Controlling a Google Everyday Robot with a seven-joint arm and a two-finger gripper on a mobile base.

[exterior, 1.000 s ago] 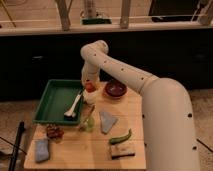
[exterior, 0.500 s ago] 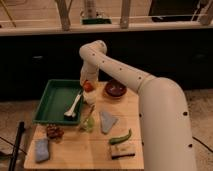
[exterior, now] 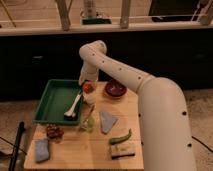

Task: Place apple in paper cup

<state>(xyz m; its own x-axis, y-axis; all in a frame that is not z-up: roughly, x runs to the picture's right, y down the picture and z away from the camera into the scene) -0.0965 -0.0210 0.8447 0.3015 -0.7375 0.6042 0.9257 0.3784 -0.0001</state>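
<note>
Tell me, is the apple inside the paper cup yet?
Cannot tell. The apple sits right under the end effector, by the green tray; the paper cup shows just beneath it.

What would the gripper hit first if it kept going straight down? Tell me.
Likely the paper cup just beneath: the gripper points down over it with the apple at its tip. Depth is uncertain.

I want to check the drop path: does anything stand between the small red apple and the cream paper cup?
Nothing visible does. The small red-orange apple sits right at the gripper, directly above the cream-white paper cup beside the green tray, with no object between them.
</note>
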